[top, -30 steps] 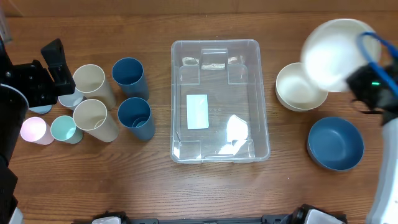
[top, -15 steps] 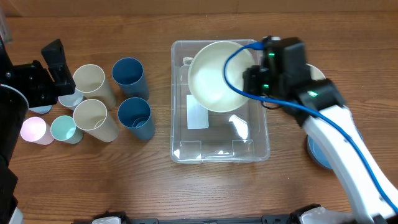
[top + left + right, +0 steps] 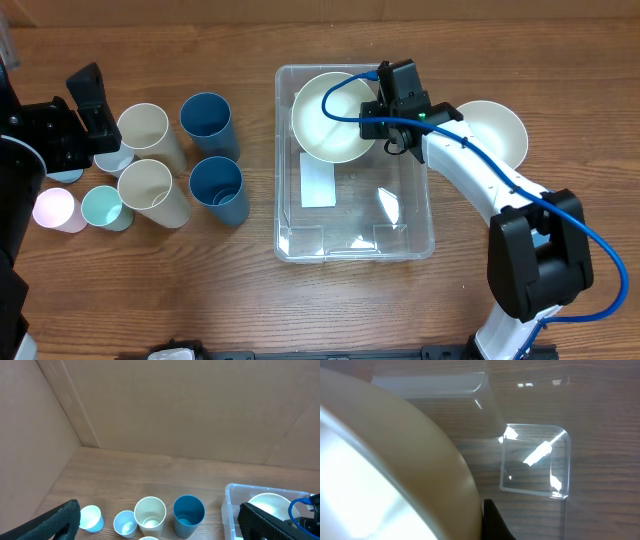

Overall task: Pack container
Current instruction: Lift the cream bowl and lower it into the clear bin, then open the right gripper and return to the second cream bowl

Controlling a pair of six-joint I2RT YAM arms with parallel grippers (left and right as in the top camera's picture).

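Though clear — container point(image 3: 352, 228), white label point(image 3: 318, 180).

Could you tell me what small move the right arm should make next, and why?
Probably lower the right tool a little and open it. It grips the white bowl by its rim inside the far end of the clear container, and it is unclear whether the bowl already rests on the floor.

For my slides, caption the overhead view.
Right tool holds a round white bowl at the far end of the large clear plastic rectangular bin.
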